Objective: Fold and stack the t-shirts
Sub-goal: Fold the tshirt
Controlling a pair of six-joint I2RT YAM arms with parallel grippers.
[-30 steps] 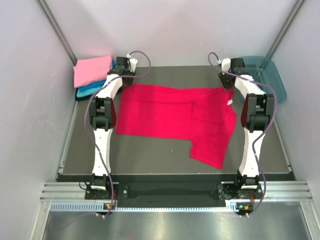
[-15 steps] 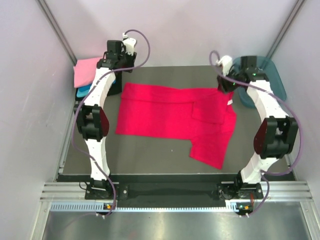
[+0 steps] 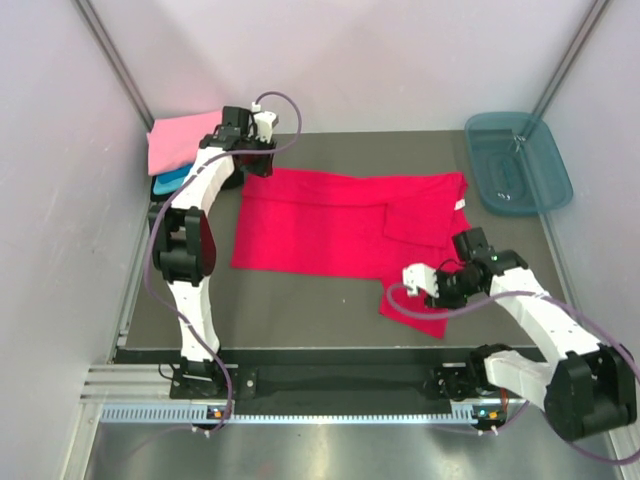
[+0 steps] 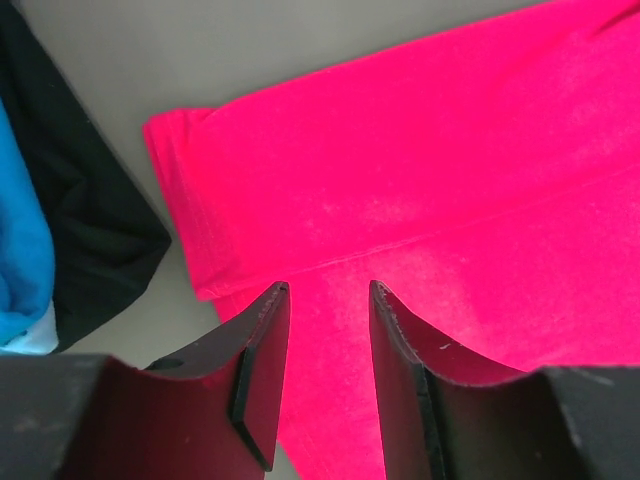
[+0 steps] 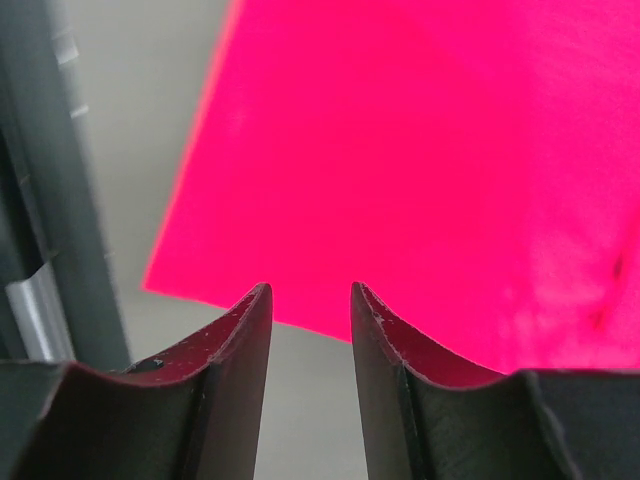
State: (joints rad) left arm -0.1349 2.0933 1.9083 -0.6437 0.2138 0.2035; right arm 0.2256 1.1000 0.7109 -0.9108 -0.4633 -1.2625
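The crimson-red t-shirt [image 3: 330, 222] lies partly folded on the dark mat, one flap hanging toward the front right. My left gripper [image 3: 258, 160] is open just above its far left corner, which shows in the left wrist view [image 4: 420, 180]. My right gripper [image 3: 428, 290] is open and empty over the shirt's front right flap, whose edge shows in the right wrist view [image 5: 400, 150]. A pink shirt [image 3: 184, 140], a turquoise shirt [image 3: 172, 180] and a black shirt [image 4: 90, 250] are stacked at the far left.
A translucent teal tub [image 3: 517, 162] stands at the far right corner. White walls enclose the cell. The mat's bare surface [image 3: 290, 305] lies in front of the red shirt.
My right arm swung from the far right corner down to the shirt's front right flap. My left gripper lowered from above the stack toward the shirt's far left corner.
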